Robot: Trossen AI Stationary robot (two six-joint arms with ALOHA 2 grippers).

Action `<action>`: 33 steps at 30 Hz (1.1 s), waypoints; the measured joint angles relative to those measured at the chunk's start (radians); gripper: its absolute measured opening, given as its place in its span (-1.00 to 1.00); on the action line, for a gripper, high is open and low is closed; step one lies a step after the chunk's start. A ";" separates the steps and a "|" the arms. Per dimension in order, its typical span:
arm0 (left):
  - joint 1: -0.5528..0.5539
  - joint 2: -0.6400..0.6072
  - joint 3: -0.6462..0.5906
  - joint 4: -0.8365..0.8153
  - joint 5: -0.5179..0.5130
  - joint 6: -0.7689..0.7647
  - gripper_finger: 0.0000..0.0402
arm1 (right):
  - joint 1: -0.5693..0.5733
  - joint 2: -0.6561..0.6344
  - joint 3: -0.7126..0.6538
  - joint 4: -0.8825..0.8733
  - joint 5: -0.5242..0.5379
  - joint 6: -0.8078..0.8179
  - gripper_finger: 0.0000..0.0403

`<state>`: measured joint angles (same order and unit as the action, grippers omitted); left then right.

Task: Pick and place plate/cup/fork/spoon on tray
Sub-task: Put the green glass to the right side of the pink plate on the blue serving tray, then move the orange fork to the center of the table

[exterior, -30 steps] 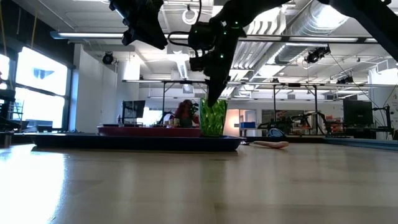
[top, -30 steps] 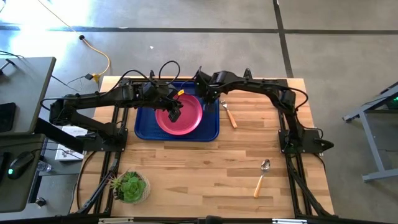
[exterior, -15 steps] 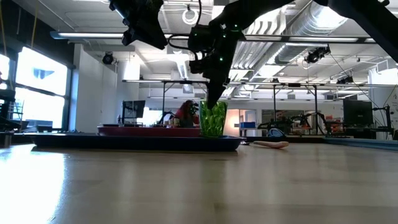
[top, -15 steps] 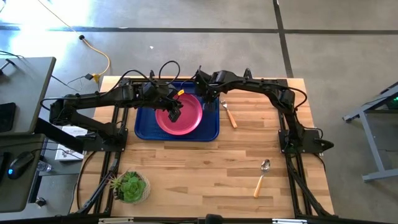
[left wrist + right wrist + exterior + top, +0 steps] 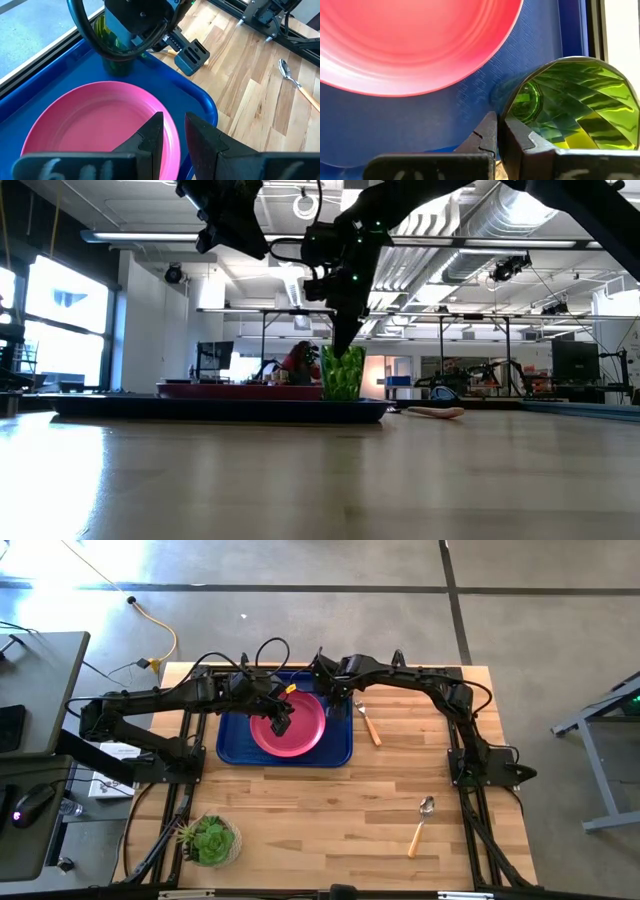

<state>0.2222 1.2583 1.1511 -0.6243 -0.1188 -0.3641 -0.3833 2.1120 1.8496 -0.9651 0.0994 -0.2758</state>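
Note:
The pink plate [image 5: 295,730] lies in the dark-blue tray [image 5: 232,745]. The green cup [image 5: 570,100] stands upright in the tray's far right corner, with my right gripper [image 5: 338,705] shut on its rim. My left gripper [image 5: 173,120] hovers high over the plate's middle, open by a narrow gap, nothing between its fingers. The fork [image 5: 368,724] lies flat on the table just right of the tray. The spoon [image 5: 421,824] lies flat near the table's front right. My right gripper pinches the cup's wall at the rim [image 5: 506,107], one finger inside the cup and one outside. The fingers come from above, pointing steeply down. The cup is upright, its base at the tray floor; whether it rests there, I cannot tell.
A potted succulent [image 5: 208,840] stands at the table's front left corner. Bare wood lies between the tray and the table's near edge. The tray's raised rim [image 5: 220,408] runs around plate and cup.

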 joint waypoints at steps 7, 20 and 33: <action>0.000 0.000 0.000 0.000 0.000 0.000 -0.65 | 0.000 0.000 0.000 0.005 -0.003 -0.004 -0.85; 0.000 0.000 0.000 0.000 0.000 0.001 -0.65 | 0.000 0.000 0.059 -0.025 0.002 0.005 -0.64; 0.000 0.000 0.000 -0.001 0.000 0.001 -0.65 | 0.006 0.000 0.250 -0.269 -0.007 0.182 -0.63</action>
<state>0.2222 1.2583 1.1511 -0.6257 -0.1188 -0.3630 -0.3769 2.1120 2.0994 -1.2339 0.0920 -0.0935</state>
